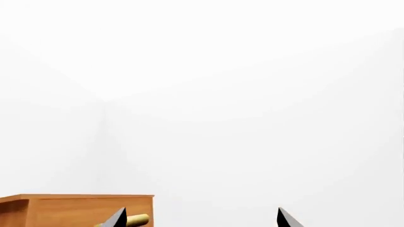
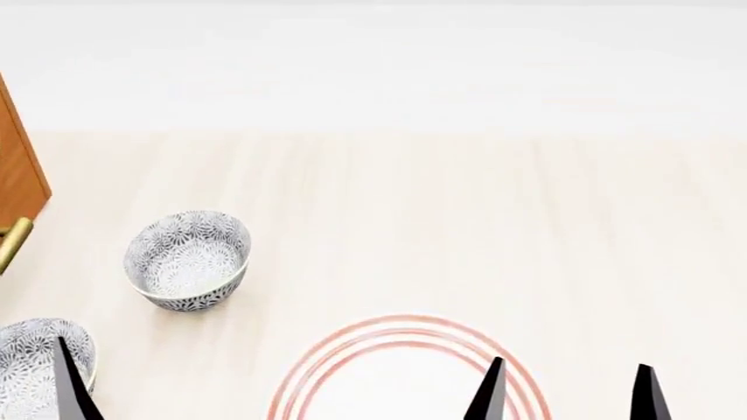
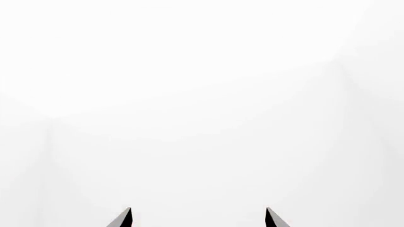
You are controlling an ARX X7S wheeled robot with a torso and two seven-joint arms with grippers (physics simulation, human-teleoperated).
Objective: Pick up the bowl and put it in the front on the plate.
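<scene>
Two patterned grey-blue bowls show in the head view: one bowl (image 2: 188,260) stands upright on the table at the left, and a second bowl (image 2: 35,354) is cut off by the lower left corner. The white plate (image 2: 403,333) with red rings lies at the bottom centre, only its far part showing. My right gripper (image 2: 568,395) hangs open over the plate's right side, holding nothing. One dark finger (image 2: 68,385) of my left gripper rises beside the corner bowl. In the wrist views the left gripper (image 1: 202,219) and the right gripper (image 3: 198,218) are open and empty, facing white background.
A wooden cabinet (image 2: 17,171) with a brass handle (image 2: 12,241) stands at the table's left edge; the cabinet (image 1: 75,210) and handle (image 1: 136,220) also show in the left wrist view. The pale wood table (image 2: 491,219) stretches away to a white wall.
</scene>
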